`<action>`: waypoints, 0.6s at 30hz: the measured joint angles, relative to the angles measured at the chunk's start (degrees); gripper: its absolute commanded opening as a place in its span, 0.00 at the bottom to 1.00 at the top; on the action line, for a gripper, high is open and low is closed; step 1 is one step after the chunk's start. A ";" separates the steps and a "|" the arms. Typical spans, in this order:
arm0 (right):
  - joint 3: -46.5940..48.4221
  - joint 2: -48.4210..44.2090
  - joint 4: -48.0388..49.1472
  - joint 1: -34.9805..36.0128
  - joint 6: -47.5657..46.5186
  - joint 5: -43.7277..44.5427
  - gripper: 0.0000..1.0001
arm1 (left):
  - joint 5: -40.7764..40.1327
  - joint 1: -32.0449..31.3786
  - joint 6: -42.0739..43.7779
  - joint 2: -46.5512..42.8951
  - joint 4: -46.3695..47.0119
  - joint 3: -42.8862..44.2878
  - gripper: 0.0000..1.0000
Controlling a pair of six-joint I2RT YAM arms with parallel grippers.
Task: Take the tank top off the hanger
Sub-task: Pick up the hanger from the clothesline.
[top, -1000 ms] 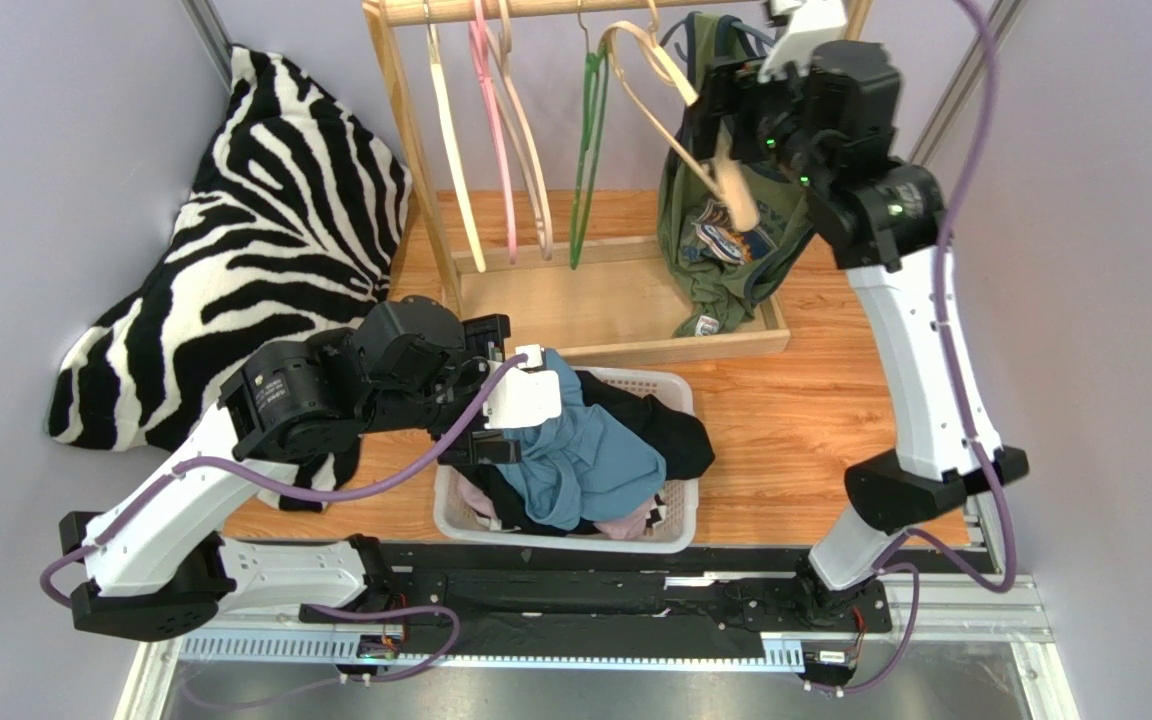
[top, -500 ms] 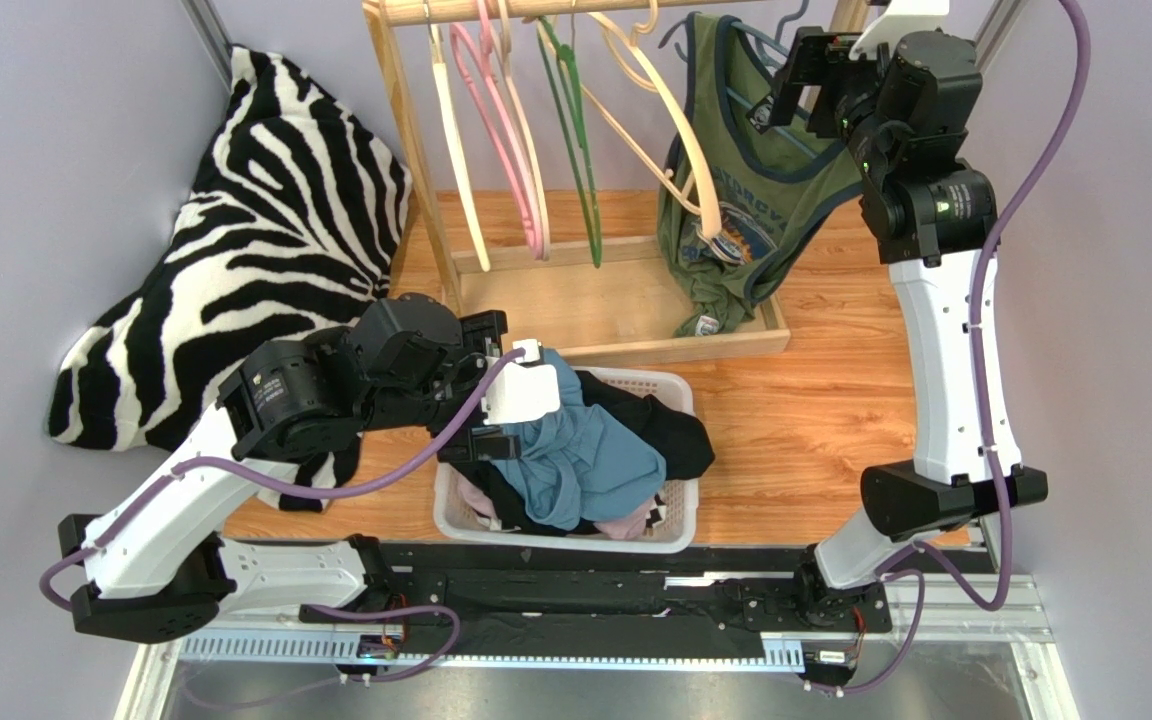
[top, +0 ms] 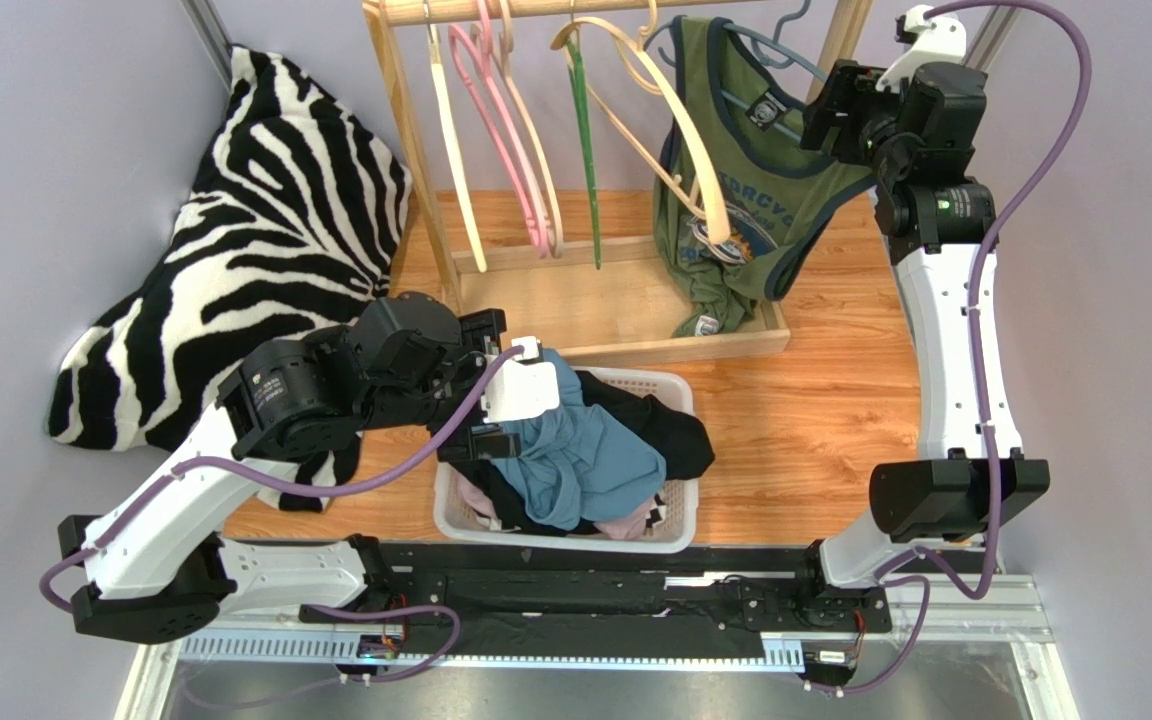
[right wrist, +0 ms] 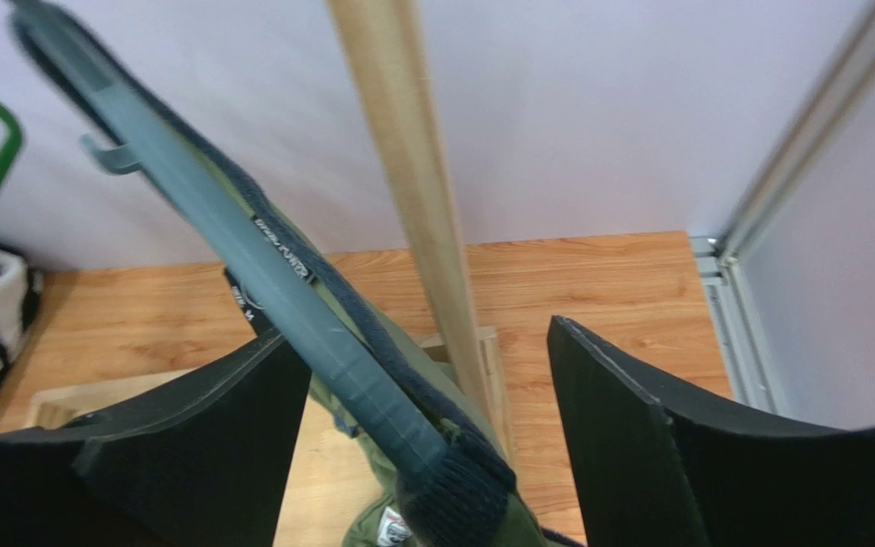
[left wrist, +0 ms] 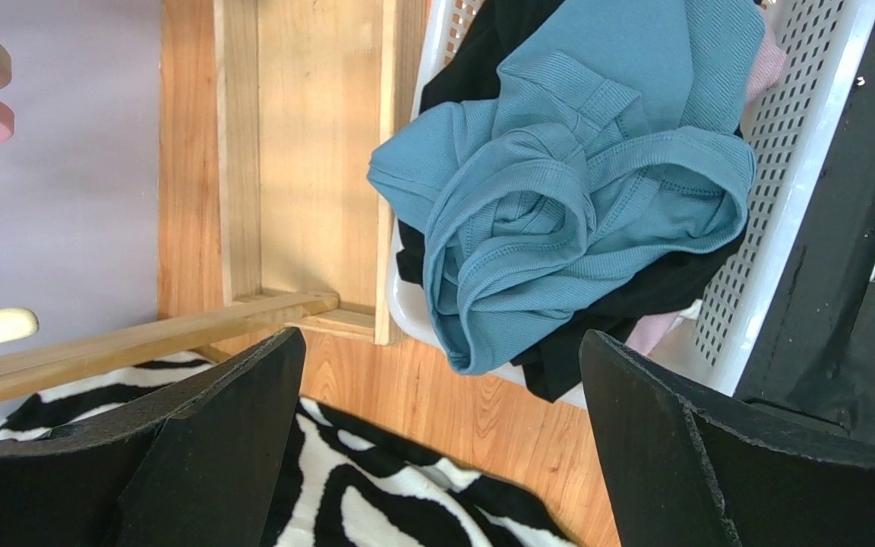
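An olive tank top (top: 732, 195) with navy trim hangs on a grey-blue hanger (top: 778, 45) at the right end of the wooden rack. My right gripper (top: 826, 113) is at the hanger's right shoulder. In the right wrist view that gripper (right wrist: 419, 342) is open, and the hanger arm (right wrist: 282, 274) and the tank top's navy strap (right wrist: 471, 496) pass between its jaws with gaps on both sides. The left gripper (top: 500, 413) hovers open over the left edge of the laundry basket (top: 455, 518), with nothing between its jaws (left wrist: 440, 342).
The white basket (left wrist: 796, 171) holds a teal garment (top: 582, 450) on top of dark clothes. Several empty hangers (top: 507, 120) hang on the rack beside the tank top. The rack's right post (right wrist: 408, 148) stands just behind the hanger. A zebra pillow (top: 267, 210) lies at the left.
My right gripper has moved right and a little down, from the middle of the tank top to the hanger's right end. The garment and neighbouring hangers have swung. The left arm has stayed put.
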 measured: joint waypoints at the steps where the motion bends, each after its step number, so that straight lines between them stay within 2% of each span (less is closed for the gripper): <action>1: 0.00 0.00 0.04 0.02 0.24 -1.20 0.73 | 0.02 0.11 -0.02 0.00 0.00 0.02 0.99; 5: -0.02 -0.61 0.22 0.04 1.36 -6.73 0.65 | 0.07 0.44 -0.22 0.00 0.00 0.02 0.99; 9: 0.33 -1.46 0.28 0.04 2.43 -11.13 0.46 | 0.24 0.74 -0.37 0.00 0.00 0.02 0.99; 12: 2.80 -1.27 -1.01 0.09 3.13 -13.33 0.44 | 0.33 0.92 -0.39 0.00 0.00 0.04 0.99; 15: 5.49 -1.11 -2.25 0.52 3.21 -14.88 0.48 | 0.46 1.11 -0.44 0.00 0.02 0.13 0.99; 18: 8.07 -0.59 -3.63 1.77 2.73 -15.06 0.46 | 0.70 1.38 -0.68 0.00 0.02 0.15 0.99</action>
